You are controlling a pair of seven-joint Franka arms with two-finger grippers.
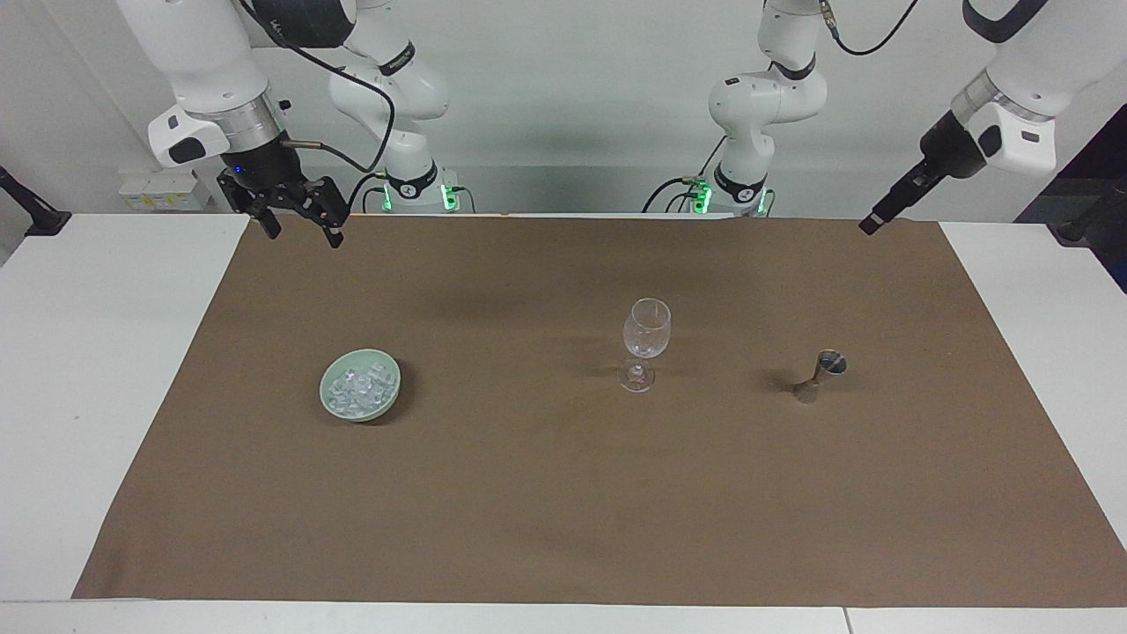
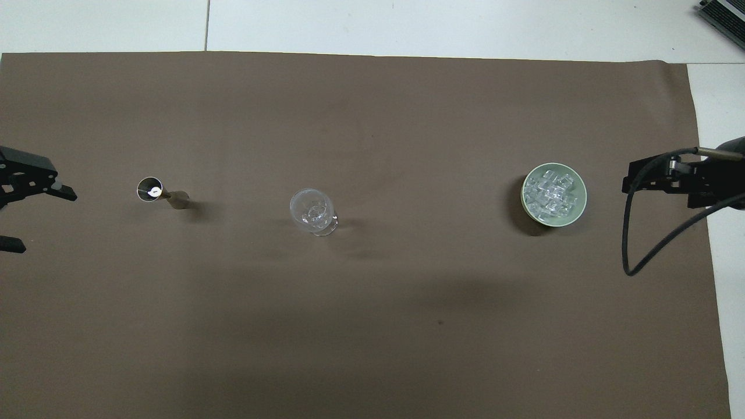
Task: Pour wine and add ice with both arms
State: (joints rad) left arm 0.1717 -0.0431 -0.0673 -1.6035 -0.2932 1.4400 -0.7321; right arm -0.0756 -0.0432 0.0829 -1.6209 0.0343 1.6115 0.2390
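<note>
The ice [image 1: 359, 384] [image 2: 552, 192] lies as clear cubes heaped in a pale green bowl [image 1: 333, 407] [image 2: 578, 210] toward the right arm's end of the table. A clear stemmed wine glass [image 1: 646, 333] [image 2: 313, 210] stands upright mid-table. A small metal jigger [image 1: 822, 373] [image 2: 156, 191] stands toward the left arm's end. No wine is in view; only a glint shows inside the jigger. My right gripper [image 1: 304, 236] [image 2: 640, 177] hangs open over the mat's edge by the robots. My left gripper [image 1: 872, 224] [image 2: 46, 223] is open, turned edge-on in the facing view, beside the jigger and apart from it.
A brown mat [image 1: 563, 511] [image 2: 372, 326] covers most of the white table [image 1: 106, 370]. The bowl, the glass and the jigger stand in one row, well apart from each other. A black cable [image 2: 631, 244] loops down from the right wrist.
</note>
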